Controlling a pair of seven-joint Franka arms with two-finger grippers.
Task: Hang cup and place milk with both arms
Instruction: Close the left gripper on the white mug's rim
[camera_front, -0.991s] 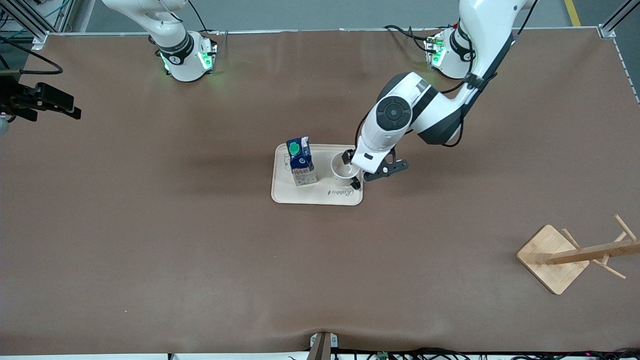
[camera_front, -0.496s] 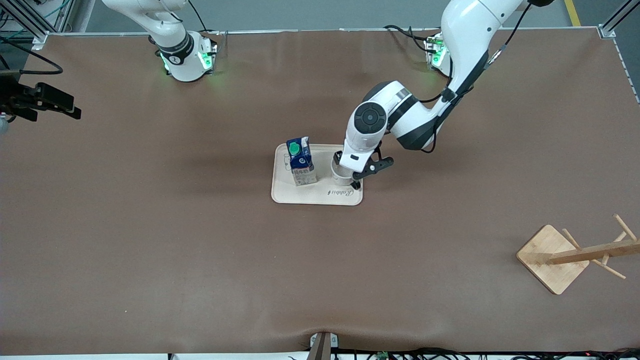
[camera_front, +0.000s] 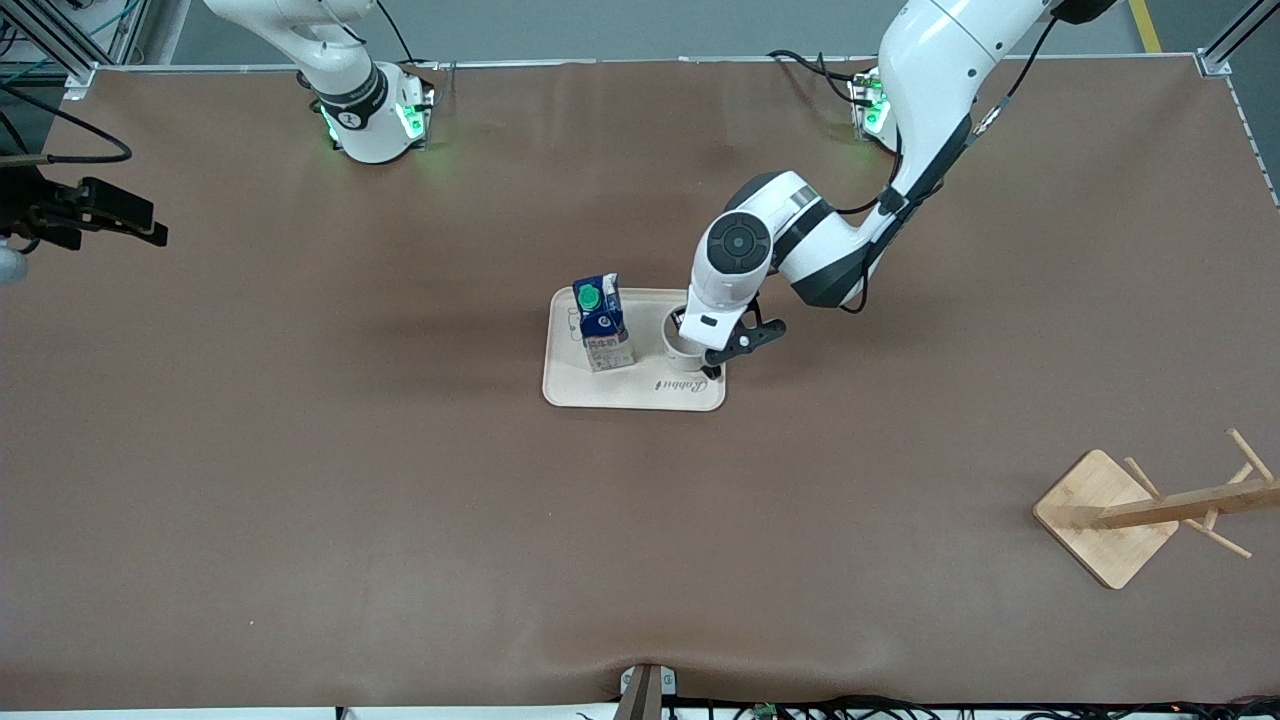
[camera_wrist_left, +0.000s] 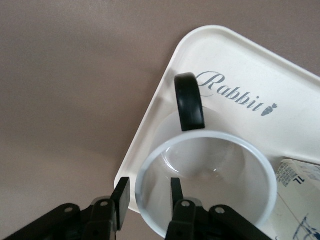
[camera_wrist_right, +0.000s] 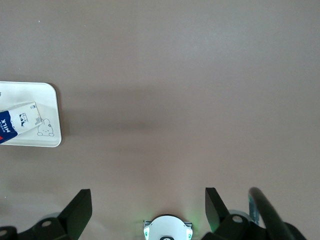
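The white cup (camera_front: 680, 347) stands on a cream tray (camera_front: 620, 390) at the table's middle. Its black handle (camera_wrist_left: 189, 102) points to the tray corner nearer the front camera. The milk (camera_front: 603, 322) stands upright on the tray beside the cup, toward the right arm's end. My left gripper (camera_front: 700, 345) is down at the cup and closing. One finger (camera_wrist_left: 121, 197) is outside the rim and the other (camera_wrist_left: 176, 190) is inside, with the cup wall (camera_wrist_left: 150, 220) between them. My right gripper (camera_wrist_right: 147, 207) is open wide and empty, high over bare table near its own base (camera_wrist_right: 167, 229).
A wooden mug rack (camera_front: 1150, 510) with pegs stands on a square base at the left arm's end, nearer the front camera. The tray's edge and the milk show in the right wrist view (camera_wrist_right: 30, 127). Brown mat covers the table.
My left gripper has moved from beside the cup, toward the right arm's end, and come down over the cup's rim. The cup and milk have not moved.
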